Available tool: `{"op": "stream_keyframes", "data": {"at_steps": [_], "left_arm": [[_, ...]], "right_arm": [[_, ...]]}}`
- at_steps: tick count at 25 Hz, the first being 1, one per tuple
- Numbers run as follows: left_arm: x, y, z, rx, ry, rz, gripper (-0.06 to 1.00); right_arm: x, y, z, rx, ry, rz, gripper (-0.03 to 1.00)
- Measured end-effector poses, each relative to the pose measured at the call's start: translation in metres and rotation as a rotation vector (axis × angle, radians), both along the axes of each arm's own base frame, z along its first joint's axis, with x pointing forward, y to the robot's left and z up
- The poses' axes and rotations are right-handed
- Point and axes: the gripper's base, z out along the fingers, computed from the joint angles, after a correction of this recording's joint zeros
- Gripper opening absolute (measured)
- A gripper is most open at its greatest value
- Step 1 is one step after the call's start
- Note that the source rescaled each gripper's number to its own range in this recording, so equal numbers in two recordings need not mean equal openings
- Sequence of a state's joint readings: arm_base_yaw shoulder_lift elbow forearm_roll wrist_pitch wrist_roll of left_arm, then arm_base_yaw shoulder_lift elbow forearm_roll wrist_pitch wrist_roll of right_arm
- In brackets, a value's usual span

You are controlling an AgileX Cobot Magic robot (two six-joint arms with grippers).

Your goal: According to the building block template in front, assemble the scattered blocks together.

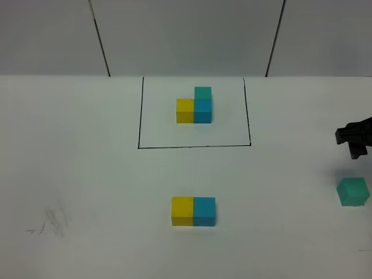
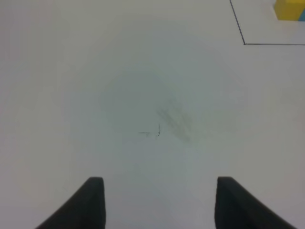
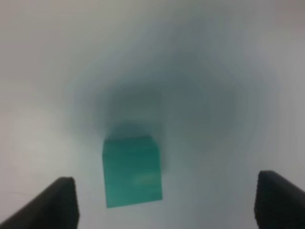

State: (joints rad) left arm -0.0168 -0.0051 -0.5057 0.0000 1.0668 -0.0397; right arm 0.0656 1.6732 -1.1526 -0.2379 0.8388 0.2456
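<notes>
Two scattered cubes, the yellow cube (image 1: 182,210) and the blue cube (image 1: 204,210), sit joined side by side on the table (image 1: 87,174), nearer than the building block template (image 1: 195,106). The teal-green cube (image 1: 353,192) lies alone at the right edge. The right end effector (image 3: 167,180) hangs close above it, fingers spread wide and empty. The left end effector (image 2: 159,180), also wide, hovers over scuff marks (image 2: 169,124).
</notes>
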Motion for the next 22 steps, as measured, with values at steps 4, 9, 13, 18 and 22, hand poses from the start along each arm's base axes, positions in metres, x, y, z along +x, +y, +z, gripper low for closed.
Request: {"op": "stream_keyframes", "data": {"at_steps": [4, 9, 13, 18, 22], "left_arm": [[0.0, 0.0, 0.0, 0.0, 0.0, 0.0, 0.16], [0.0, 0.0, 0.0, 0.0, 0.0, 0.0, 0.16], [0.0, 0.0, 0.0, 0.0, 0.0, 0.0, 0.16], [0.0, 0.0, 0.0, 0.0, 0.0, 0.0, 0.16], [0.0, 0.0, 0.0, 0.001, 0.0, 0.0, 0.16]], "right_arm": [[-0.002, -0.01, -0.011, 0.012, 0.002, 0.003, 0.56], [-0.006, -0.012, -0.037, 0.036, 0.007, 0.031, 0.56], [-0.009, -0.01, -0.052, 0.062, 0.001, 0.042, 0.56], [-0.01, -0.008, -0.06, 0.076, -0.011, 0.05, 0.56], [-0.008, -0.008, -0.067, 0.077, 0.007, 0.054, 0.56]]}}
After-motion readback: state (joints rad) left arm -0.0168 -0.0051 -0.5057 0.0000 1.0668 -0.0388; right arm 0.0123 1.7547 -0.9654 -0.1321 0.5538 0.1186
